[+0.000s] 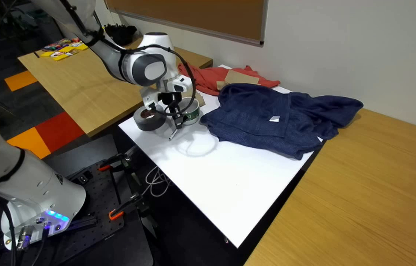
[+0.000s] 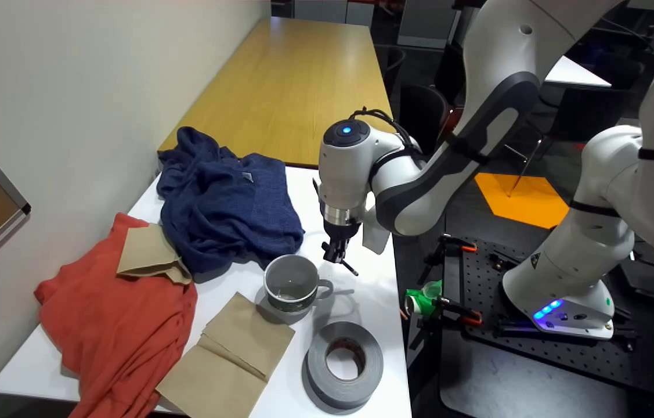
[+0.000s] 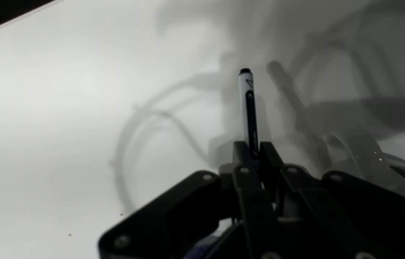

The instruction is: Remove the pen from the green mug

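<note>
You: How do your jaws stand?

Me: Nearly together. In the wrist view, the 2 fingers (image 3: 270,154) of my gripper (image 3: 253,145) pinch 1 pen (image 3: 248,97), with just its width between them. The pen has a white barrel, a black end and a long black strip.

You: Where is it?

Me: Above the white tabletop (image 1: 226,184), near the long edge that faces my base (image 2: 564,287). In both exterior views it slants downward from my gripper, toward that edge.

You: And the green mug (image 2: 291,284)?

Me: In an exterior view it stands upright and apart from the pen, nearer that long edge than the edge along the wall (image 2: 89,87). Its handle points toward the long edge facing me, and a green patch shows low on its side.

You: What shares the tabletop?

Me: A grey tape roll (image 2: 320,360) lies flat near the corner where my long edge meets a short edge. Folded brown paper (image 2: 231,357) lies between the mug and that short edge. A red cloth (image 2: 120,319) is heaped near that short edge's wall corner. A navy cloth (image 2: 225,215) is bunched beside the wall edge, toward the opposite short edge.
</note>
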You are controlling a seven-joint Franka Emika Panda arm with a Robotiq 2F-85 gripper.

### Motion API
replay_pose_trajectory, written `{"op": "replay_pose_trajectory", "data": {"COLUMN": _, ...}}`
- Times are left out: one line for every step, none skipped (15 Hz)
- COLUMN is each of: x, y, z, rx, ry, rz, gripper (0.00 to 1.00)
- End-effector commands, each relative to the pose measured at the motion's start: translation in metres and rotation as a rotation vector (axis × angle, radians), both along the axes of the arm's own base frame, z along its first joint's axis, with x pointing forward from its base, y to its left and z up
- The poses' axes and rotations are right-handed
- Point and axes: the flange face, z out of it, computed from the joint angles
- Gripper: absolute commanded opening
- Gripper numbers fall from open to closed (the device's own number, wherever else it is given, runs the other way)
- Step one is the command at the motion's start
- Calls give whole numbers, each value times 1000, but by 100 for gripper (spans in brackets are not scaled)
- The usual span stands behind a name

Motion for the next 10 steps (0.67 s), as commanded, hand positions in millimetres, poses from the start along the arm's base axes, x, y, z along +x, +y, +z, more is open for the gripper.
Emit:
{"op": "replay_pose_trajectory", "data": {"x": -5, "y": -4, "z": -15, "rx": 22, "ry": 11, "rz": -55, "gripper": 3}}
{"op": "replay_pose_trajectory", "data": {"x": -6, "y": -5, "z": -19, "rx": 23, "ry": 22, "rz": -65, "gripper": 3}}
{"op": "replay_pose_trajectory", "data": {"x": -7, "y": -6, "z": -22, "rx": 19, "ry": 35, "rz": -79, "gripper": 3}}
{"op": "replay_pose_trajectory", "data": {"x": -8, "y": -8, "z": -23, "rx": 17, "ry": 40, "rz": -89, "gripper": 3}}
{"op": "replay_pose_trajectory", "data": {"x": -9, "y": -10, "z": -23, "rx": 14, "ry": 40, "rz": -102, "gripper": 3}}
{"op": "replay_pose_trajectory", "data": {"x": -9, "y": -11, "z": -22, "rx": 17, "ry": 36, "rz": -110, "gripper": 37}}
{"op": "replay_pose_trajectory", "data": {"x": -9, "y": -13, "z": -17, "rx": 14, "ry": 25, "rz": -116, "gripper": 39}}
{"op": "replay_pose_trajectory", "data": {"x": -9, "y": -14, "z": -13, "rx": 12, "ry": 16, "rz": -121, "gripper": 45}}
{"op": "replay_pose_trajectory", "data": {"x": -10, "y": -15, "z": -7, "rx": 9, "ry": 3, "rz": -126, "gripper": 51}}
{"op": "replay_pose_trajectory", "data": {"x": -11, "y": -15, "z": 2, "rx": 4, "ry": -13, "rz": -130, "gripper": 60}}
